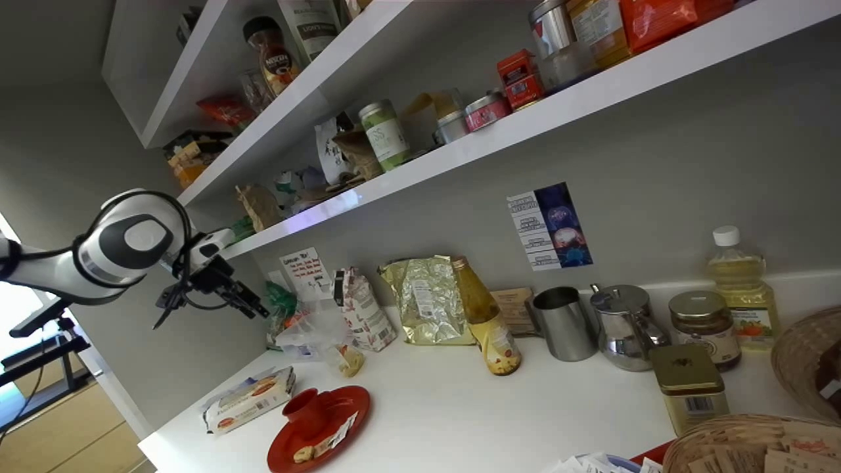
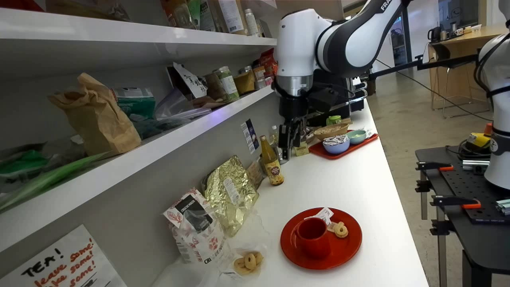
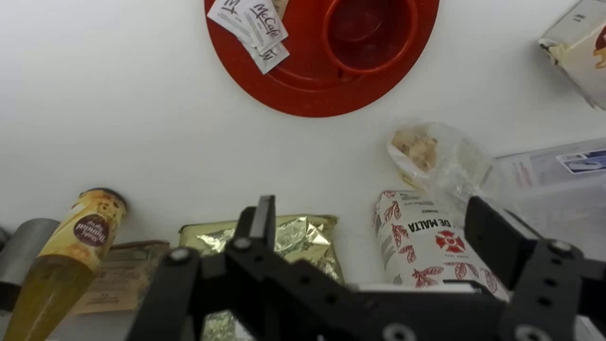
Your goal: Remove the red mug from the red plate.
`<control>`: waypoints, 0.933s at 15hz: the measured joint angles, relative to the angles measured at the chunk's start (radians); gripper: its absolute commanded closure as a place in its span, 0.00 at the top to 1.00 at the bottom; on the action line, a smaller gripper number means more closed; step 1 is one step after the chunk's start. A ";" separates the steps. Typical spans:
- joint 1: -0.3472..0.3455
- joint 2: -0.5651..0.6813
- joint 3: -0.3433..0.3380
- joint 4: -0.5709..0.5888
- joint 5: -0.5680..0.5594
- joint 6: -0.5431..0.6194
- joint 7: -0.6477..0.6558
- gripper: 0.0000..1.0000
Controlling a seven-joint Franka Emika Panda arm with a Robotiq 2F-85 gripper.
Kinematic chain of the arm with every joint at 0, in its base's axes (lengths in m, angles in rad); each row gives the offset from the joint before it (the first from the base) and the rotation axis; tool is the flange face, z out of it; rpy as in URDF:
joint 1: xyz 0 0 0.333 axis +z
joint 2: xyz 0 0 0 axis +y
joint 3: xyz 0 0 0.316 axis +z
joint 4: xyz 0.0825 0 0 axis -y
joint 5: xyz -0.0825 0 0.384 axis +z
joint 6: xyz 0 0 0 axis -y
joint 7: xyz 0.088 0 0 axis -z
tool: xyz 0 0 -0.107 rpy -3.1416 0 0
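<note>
The red mug [image 2: 316, 244] stands upright on the red plate [image 2: 346, 253], so its removal is, I judge, not yet done. In an exterior view the mug sits toward the near side of the plate, and this leaves room for the paper packets [image 2: 324, 215] at the far side and the ring biscuits [image 2: 340, 230] at the right; probably the plate serves for keeping these small things together. It lies on the worktop [image 2: 382, 223], apart from the golden foil bag [image 2: 231, 199], which leans back, perhaps because it is soft and stands badly alone. The pincer [image 3: 371, 208] hangs above, well apart from the mug; its jaws are spread wide and hold nothing. Such an opening would suit, I think, for going down over the mug's rim without pushing the packets.
</note>
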 measured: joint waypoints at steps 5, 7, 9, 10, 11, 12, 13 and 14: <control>0.110 0.206 -0.058 0.110 -0.014 -0.051 0.097 1.00; 0.141 0.277 -0.095 0.142 -0.011 -0.068 0.098 1.00; 0.162 0.335 -0.131 0.168 -0.005 -0.080 0.097 1.00; 0.168 0.359 -0.147 0.179 0.001 -0.086 0.096 1.00; 0.171 0.379 -0.160 0.188 0.011 -0.091 0.094 1.00; 0.173 0.397 -0.171 0.196 0.023 -0.096 0.092 1.00; 0.174 0.412 -0.178 0.203 0.036 -0.102 0.090 1.00; 0.174 0.425 -0.183 0.210 0.052 -0.106 0.084 1.00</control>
